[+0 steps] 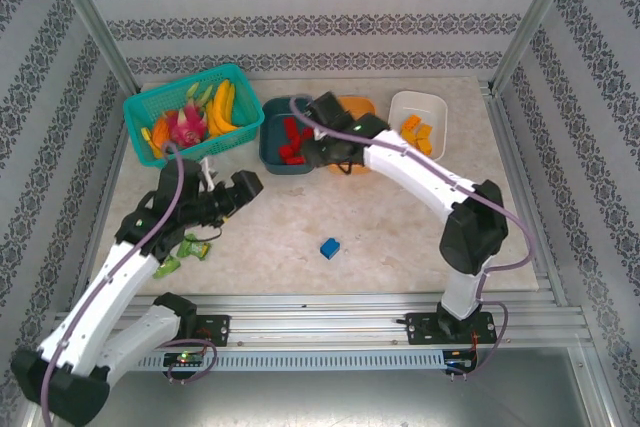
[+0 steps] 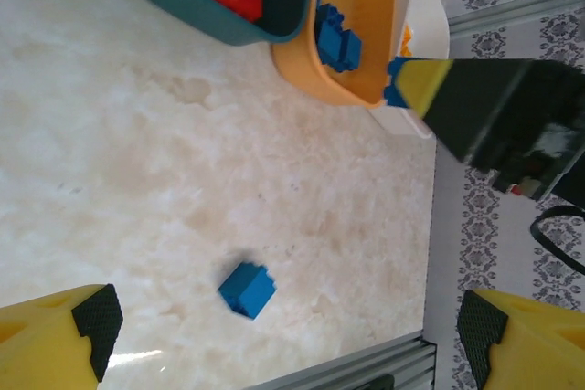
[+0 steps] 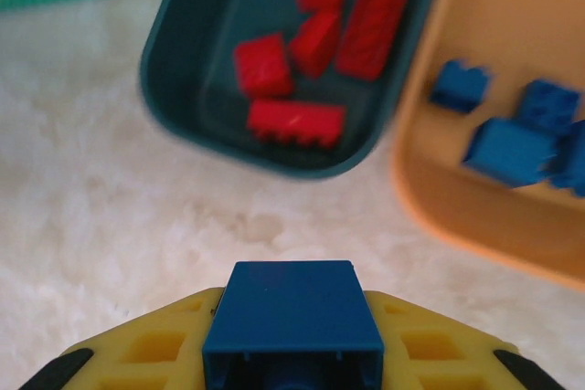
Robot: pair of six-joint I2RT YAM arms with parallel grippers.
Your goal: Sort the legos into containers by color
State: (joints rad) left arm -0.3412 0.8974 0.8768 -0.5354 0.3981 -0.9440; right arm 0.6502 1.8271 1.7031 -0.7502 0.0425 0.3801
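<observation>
The right gripper (image 3: 292,364) is clamped on a blue lego (image 3: 292,317), which sits squarely between its yellow fingers (image 3: 151,353) and juts out past them. It hangs over the table (image 1: 400,237) at the near edge of two tubs on the far side, about in line with the gap between them. The dark teal container (image 3: 174,70) is to the left and holds five red legos (image 3: 370,25). The orange container (image 3: 475,216) is to the right and has several blue legos (image 3: 512,152) lying in it. The white container (image 1: 415,99) stands just right of the orange one, with orange-yellow legos (image 1: 420,132) inside. The left gripper (image 2: 288,321) hovers over the left part of the table with its jaws spread wide and nothing between them. One loose blue lego (image 1: 330,247) lies alone on the bare surface near the middle, well apart from the tubs and to the right of the left gripper. At the far left, beside the dark teal container, is a teal mesh basket (image 1: 140,117) filled with toy fruit (image 1: 205,112). A small green item (image 1: 185,252) lies on the table by the left arm.
</observation>
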